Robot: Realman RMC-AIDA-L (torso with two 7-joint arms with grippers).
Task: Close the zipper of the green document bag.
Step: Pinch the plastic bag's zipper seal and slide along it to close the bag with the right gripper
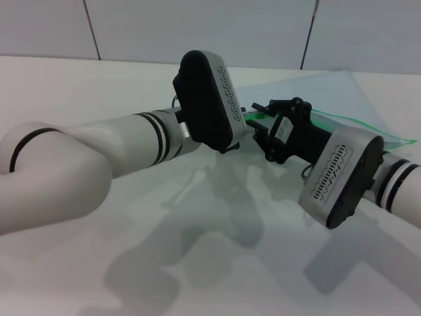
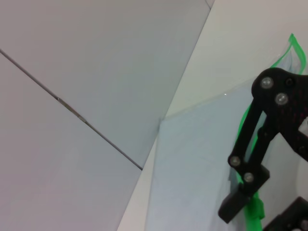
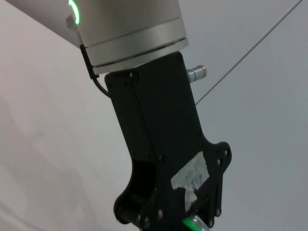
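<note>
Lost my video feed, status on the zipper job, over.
Both hands meet at the green zipper edge of the bag. Left hand grip unclear, right hand still closing. Nothing blocking seen.

surface: white table [image 1: 99, 85] | on it: green document bag [image 1: 342, 99], zipper edge raised
</note>
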